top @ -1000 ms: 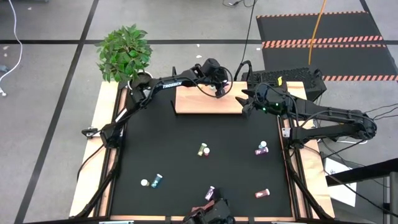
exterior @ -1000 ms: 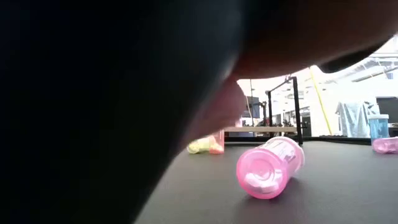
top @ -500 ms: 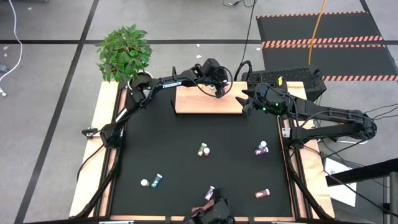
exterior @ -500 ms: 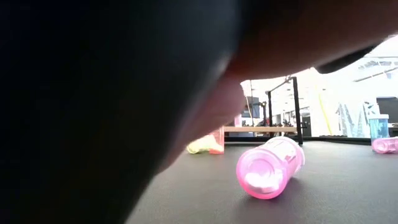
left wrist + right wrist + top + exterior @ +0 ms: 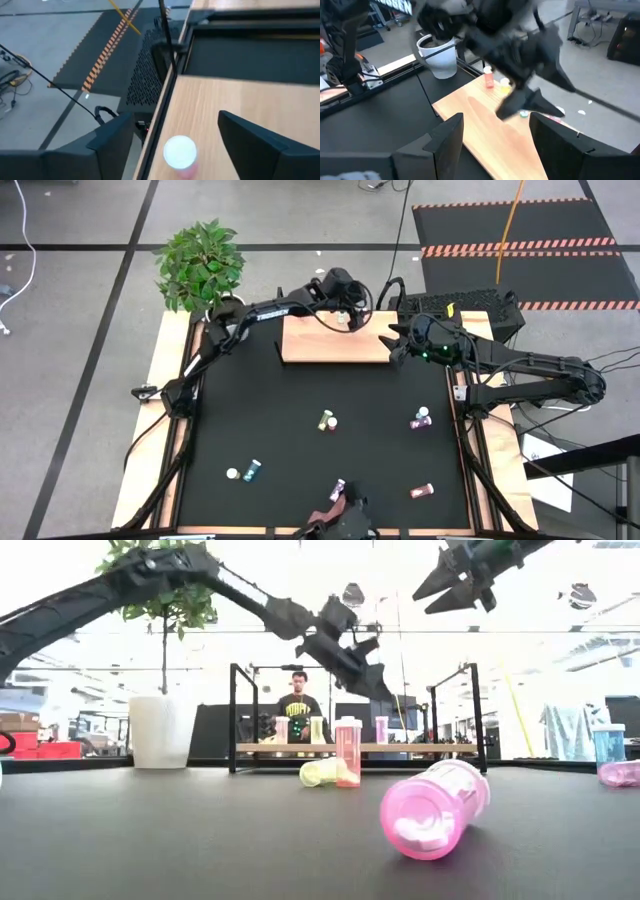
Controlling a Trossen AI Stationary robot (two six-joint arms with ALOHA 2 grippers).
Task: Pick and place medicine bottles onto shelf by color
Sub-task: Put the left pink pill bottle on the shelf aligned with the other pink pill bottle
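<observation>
The tan shelf [image 5: 335, 340] stands at the table's far side. My left gripper [image 5: 174, 120] is open above the shelf's far edge, its fingers on either side of a pink bottle with a white cap [image 5: 180, 152] that stands upright on the board, not touching it. My right gripper [image 5: 495, 120] is open and empty, raised by the shelf's right end [image 5: 393, 343]. Other bottles stand on the shelf [image 5: 488, 77]. On the black table lie a yellow bottle [image 5: 326, 420], a purple one [image 5: 421, 418], a blue-teal one [image 5: 252, 470] and pink ones [image 5: 422, 491].
A potted plant in a white pot [image 5: 205, 265] stands at the far left corner. In the low view a pink bottle [image 5: 435, 808] lies on its side close to the camera, and a person [image 5: 298, 705] stands in the room beyond the shelf.
My left gripper has drawn a little up and toward the table's far edge over the shelf. The dark shape that covered most of the low view has gone, and the table and shelf show there now.
</observation>
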